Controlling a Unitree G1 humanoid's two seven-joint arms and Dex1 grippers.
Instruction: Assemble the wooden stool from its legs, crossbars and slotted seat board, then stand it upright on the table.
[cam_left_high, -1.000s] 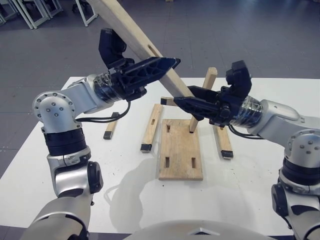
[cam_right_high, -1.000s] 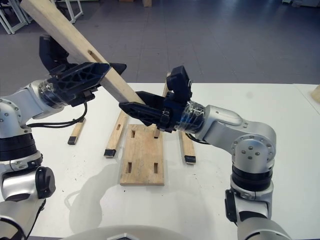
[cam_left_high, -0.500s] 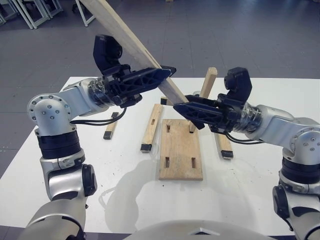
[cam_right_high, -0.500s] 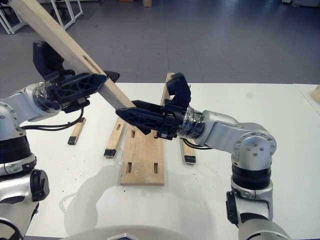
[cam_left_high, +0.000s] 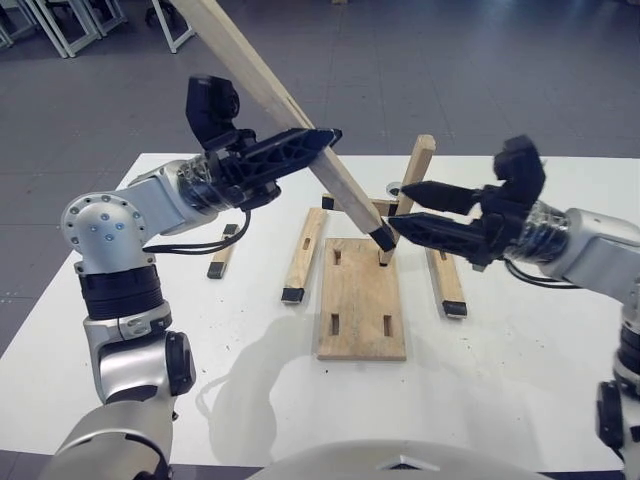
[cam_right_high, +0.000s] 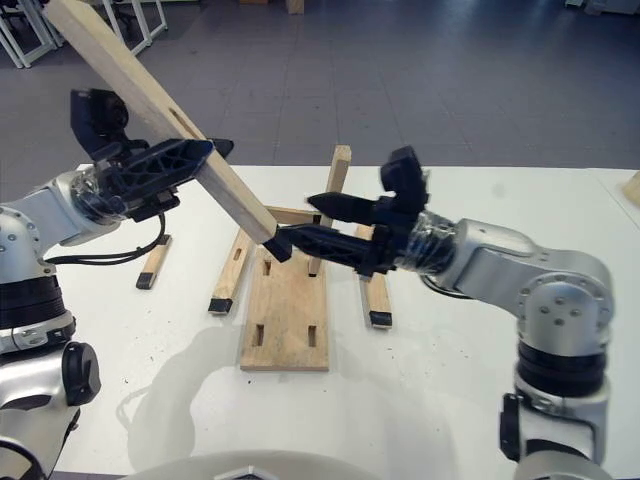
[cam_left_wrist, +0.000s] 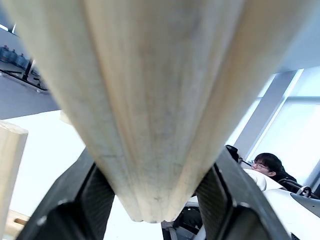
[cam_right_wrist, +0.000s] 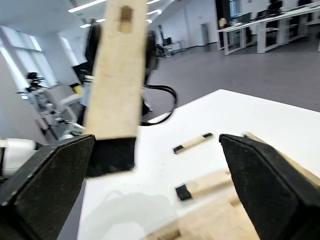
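Observation:
My left gripper (cam_left_high: 305, 143) is shut on a long wooden leg (cam_left_high: 262, 88) and holds it slanted in the air. The leg's black-capped lower end (cam_left_high: 382, 237) hangs well above the level of the slotted seat board (cam_left_high: 362, 318), which lies flat on the table. My right gripper (cam_left_high: 399, 206) stands open just right of that capped end, its lower finger (cam_right_high: 330, 243) close beside it. Another leg (cam_left_high: 414, 170) stands tilted at the board's far right slot. In the right wrist view the held leg (cam_right_wrist: 117, 65) hangs between my spread fingers (cam_right_wrist: 45, 185).
On the white table (cam_left_high: 520, 370) a leg (cam_left_high: 303, 252) lies left of the board and another (cam_left_high: 447, 283) lies to its right. A short crossbar (cam_left_high: 222, 255) rests farther left, and one more crossbar (cam_left_high: 350, 203) sits behind the board. The table's front strip is bare.
My right gripper has pulled back to the right, off the lower end of the held leg, so the black cap now shows. The left gripper still holds the leg at nearly the same slant.

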